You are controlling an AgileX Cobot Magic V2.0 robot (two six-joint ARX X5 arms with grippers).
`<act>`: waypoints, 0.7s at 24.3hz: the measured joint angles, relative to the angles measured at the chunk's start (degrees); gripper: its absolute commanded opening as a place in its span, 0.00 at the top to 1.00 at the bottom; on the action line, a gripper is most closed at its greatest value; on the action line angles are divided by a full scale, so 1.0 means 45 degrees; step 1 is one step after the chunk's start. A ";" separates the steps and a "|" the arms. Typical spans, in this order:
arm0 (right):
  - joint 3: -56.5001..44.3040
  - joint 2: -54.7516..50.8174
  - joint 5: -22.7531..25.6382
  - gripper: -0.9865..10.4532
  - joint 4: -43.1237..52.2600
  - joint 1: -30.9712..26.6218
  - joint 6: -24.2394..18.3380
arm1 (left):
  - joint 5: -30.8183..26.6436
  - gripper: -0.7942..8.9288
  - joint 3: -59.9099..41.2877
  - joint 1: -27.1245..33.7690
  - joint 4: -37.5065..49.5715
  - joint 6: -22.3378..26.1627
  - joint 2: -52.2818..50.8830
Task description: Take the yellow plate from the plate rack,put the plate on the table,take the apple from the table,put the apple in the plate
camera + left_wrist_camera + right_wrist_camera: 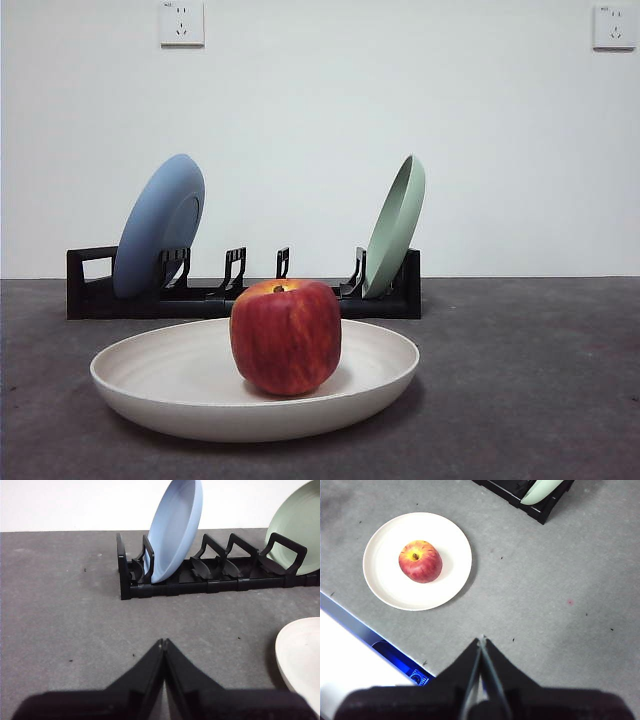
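The yellow plate (180,380) (395,585) (302,655), cream-coloured, lies flat on the dark grey table (520,380). The red apple (286,336) (420,561) sits upright in its middle. Behind it stands the black plate rack (240,295) (200,580). My left gripper (163,642) is shut and empty, low over bare table in front of the rack, beside the plate's edge. My right gripper (482,641) is shut and empty, high above the table, away from the plate. Neither gripper shows in the front view.
A light blue plate (160,225) (175,527) leans in the rack near its handle end, and a pale green plate (395,225) (295,530) (542,490) leans at the other end. The table's near edge (350,617) runs close to the yellow plate.
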 measured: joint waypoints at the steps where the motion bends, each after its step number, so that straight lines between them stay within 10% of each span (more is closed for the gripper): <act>1: 0.0000 0.0000 0.0000 0.91 0.0000 0.0000 0.0000 | 0.0005 0.92 0.0000 0.0000 0.0005 0.0000 0.0019; 7: -0.0010 -0.0884 0.0243 0.91 0.0777 -0.1860 -0.0743 | 0.0005 0.92 0.0000 0.0000 -0.0005 -0.0005 0.0253; 17: -0.1778 -0.5323 -0.3400 0.91 0.7747 -0.9340 -0.2463 | 0.0005 0.92 0.0000 0.0000 -0.0058 0.0000 0.0272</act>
